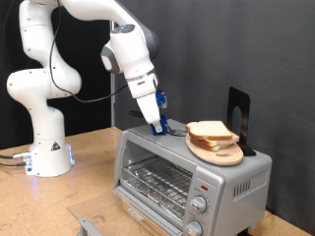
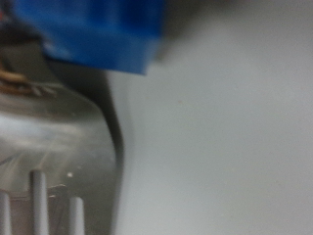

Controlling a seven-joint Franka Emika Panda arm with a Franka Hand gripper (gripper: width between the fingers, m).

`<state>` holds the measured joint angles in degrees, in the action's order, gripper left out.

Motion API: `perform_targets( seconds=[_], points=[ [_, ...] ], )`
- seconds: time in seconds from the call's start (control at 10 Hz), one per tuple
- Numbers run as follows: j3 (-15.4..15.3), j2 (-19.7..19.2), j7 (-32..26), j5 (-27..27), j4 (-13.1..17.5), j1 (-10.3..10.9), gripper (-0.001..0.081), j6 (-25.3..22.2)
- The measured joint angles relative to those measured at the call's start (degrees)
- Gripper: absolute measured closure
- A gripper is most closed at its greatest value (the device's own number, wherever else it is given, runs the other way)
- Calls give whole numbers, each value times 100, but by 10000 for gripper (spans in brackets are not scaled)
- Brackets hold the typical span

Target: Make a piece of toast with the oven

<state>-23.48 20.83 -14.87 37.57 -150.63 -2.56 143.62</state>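
Fingers [image 1: 157, 125] on oven [image 1: 187, 172] top near rear edge, beside toast [image 1: 211, 132]; opening unclear.

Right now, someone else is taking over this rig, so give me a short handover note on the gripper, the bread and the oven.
Gripper: down on top of the oven, near its back edge, just to the exterior view's left of the bread. Nothing shows between its fingers; its opening is unclear.
Bread: slices of toast stacked on a round wooden board on the oven's top.
Oven: door looks open, wire rack visible through the open front, no bread on it.
Done: nothing visible yet.
Left: no slice is in the oven.
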Motion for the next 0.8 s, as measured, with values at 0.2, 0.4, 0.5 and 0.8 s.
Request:
perform_targets(
  seconds=[0.2,0.4,0.5,0.8],
  points=[
    [83,24,2,3,-1,-4,0,-47],
    [107,25,16,3,-4,-30,0,-51],
    [109,25,31,4,-4,-38,0,-51],
    [109,24,45,66,-5,-42,0,-51]
  ],
)
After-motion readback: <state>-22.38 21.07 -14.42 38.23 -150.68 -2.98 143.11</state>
